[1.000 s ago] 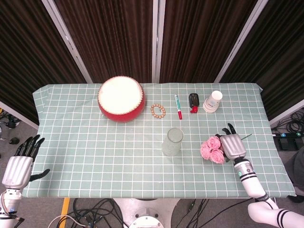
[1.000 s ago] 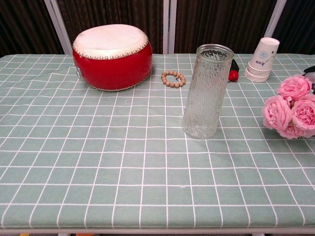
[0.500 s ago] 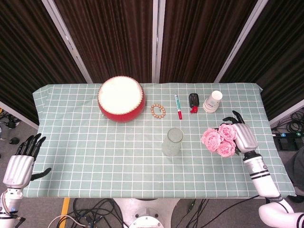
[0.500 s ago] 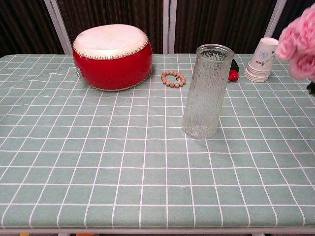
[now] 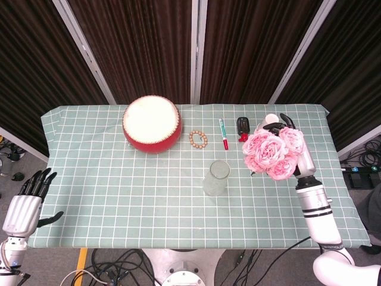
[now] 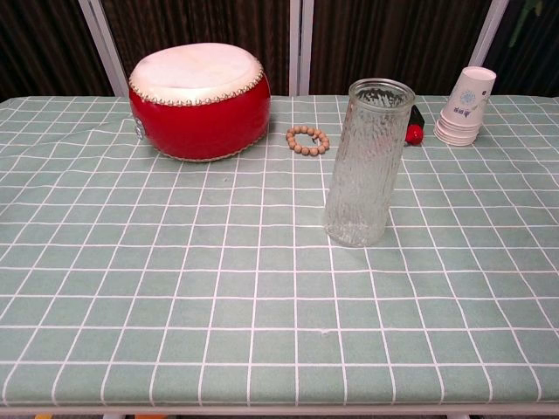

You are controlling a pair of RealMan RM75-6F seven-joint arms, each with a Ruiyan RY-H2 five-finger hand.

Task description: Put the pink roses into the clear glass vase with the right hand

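A: Holding what, the right hand (image 5: 302,156)?
B: Fingers grip the pink roses (image 5: 269,152), raised above the worktop (image 5: 119,185), right of the upright clear glass vase (image 5: 216,177). Left hand (image 5: 27,205) empty, fingers spread.

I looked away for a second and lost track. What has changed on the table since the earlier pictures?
The right hand, gripping the pink roses, has lifted them off the cloth and carried them up toward the far side, out of the chest view. The glass vase, drum, bead bracelet, paper cups and left hand stayed put.
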